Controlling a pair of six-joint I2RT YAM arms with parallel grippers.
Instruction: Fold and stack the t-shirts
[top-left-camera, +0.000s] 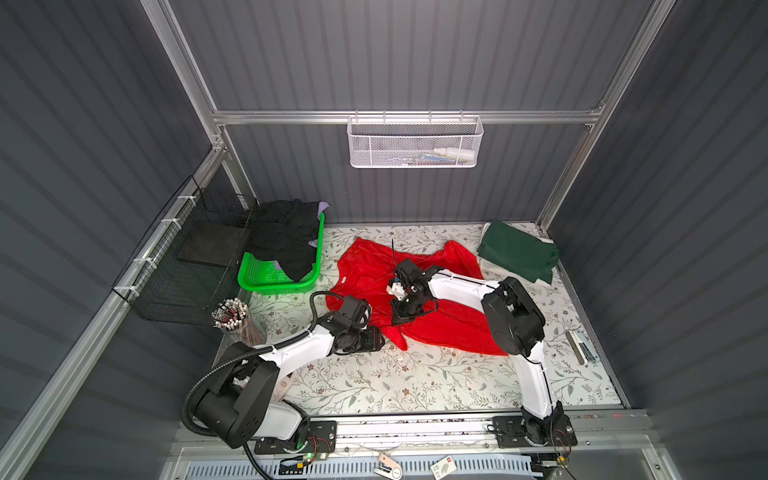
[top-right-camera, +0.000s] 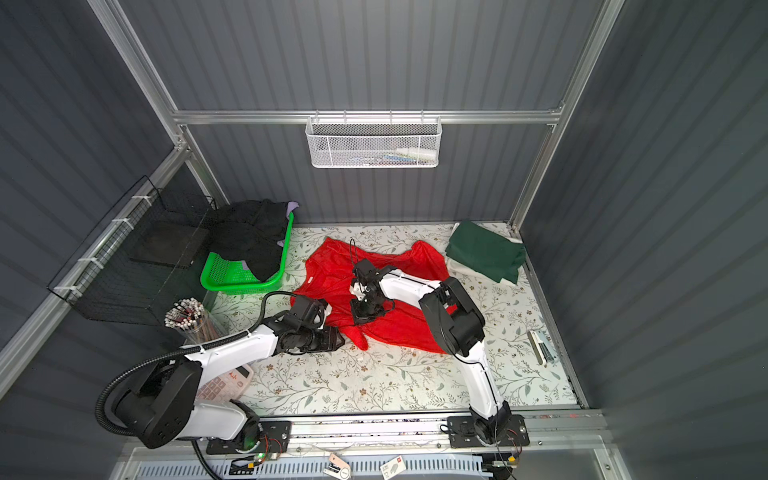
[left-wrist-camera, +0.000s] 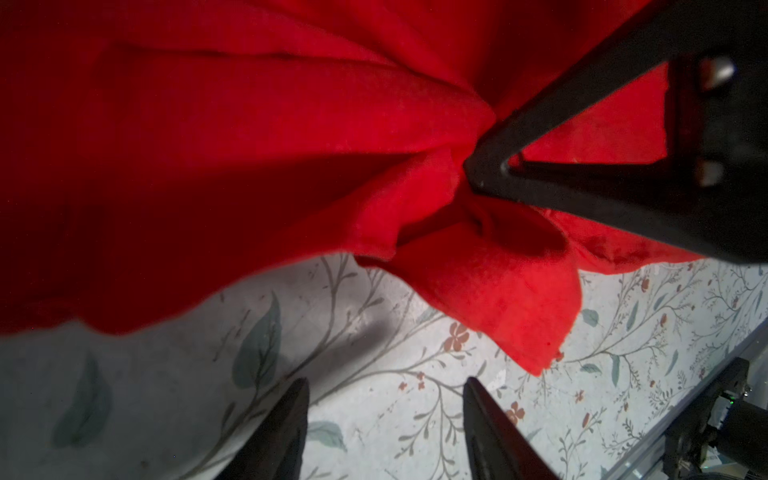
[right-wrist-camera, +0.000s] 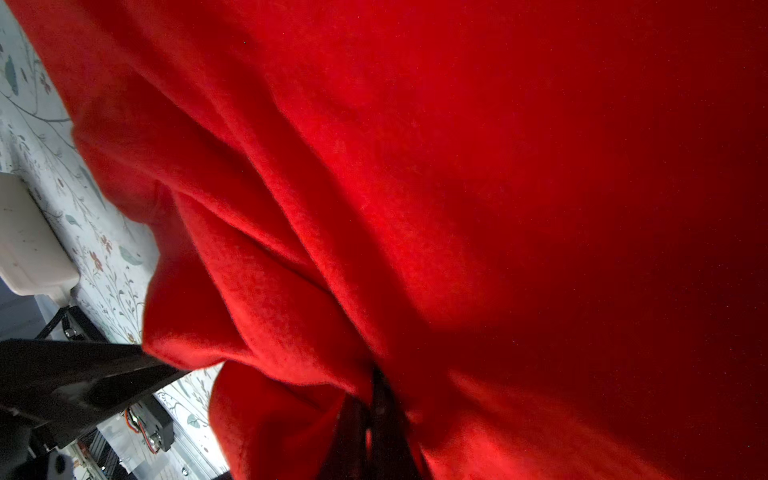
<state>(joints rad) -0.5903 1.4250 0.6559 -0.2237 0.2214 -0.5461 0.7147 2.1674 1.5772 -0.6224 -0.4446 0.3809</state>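
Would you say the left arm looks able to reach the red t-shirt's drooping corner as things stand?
Probably yes: the left gripper is open and empty, and a corner of the red t-shirt hangs just ahead, nothing between. Only the right gripper, shut on the cloth nearby, needs avoiding.

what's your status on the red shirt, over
Right gripper shut on a bunched fold of the red t-shirt. Left gripper open, empty, just off its edge. T-shirt crumpled, unfolded; right arm over it.
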